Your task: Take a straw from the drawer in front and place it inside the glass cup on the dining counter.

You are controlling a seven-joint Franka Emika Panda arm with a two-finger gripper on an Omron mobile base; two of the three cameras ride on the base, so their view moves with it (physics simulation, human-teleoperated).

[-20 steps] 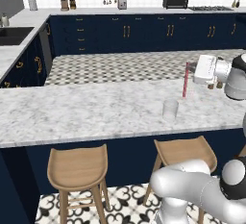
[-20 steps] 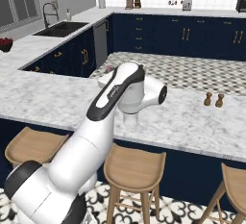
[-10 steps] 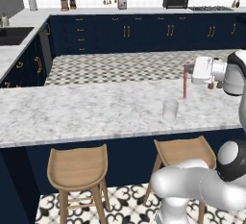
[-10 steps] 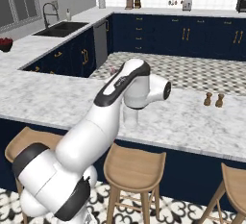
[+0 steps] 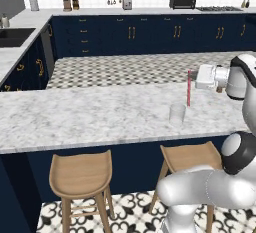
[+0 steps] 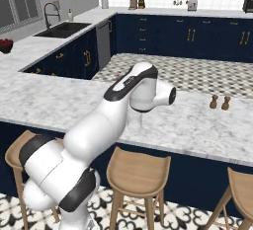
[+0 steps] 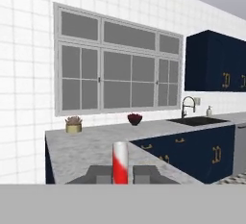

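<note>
My gripper [image 5: 192,78] is shut on the pink-red straw [image 5: 188,89], which it holds upright over the marbled dining counter [image 5: 90,117]. The clear glass cup [image 5: 177,114] stands on that counter just left of the straw and a little nearer the front edge. The straw's lower end hangs about level with the cup's rim, outside the cup. In the hand view the straw [image 7: 120,168] rises between the two dark fingertips [image 7: 99,174] of my gripper [image 7: 120,176]. The drawer is out of view.
Two small shakers [image 6: 220,102] stand on the counter to the right. Wooden stools [image 5: 80,174] sit under the counter's front edge. Navy cabinets [image 5: 130,34] line the far wall, with a sink [image 6: 64,29] at the left.
The hand has carried the straw a little to the left, closer to the glass cup. The elbow has swung with it. The grip on the straw is unchanged.
</note>
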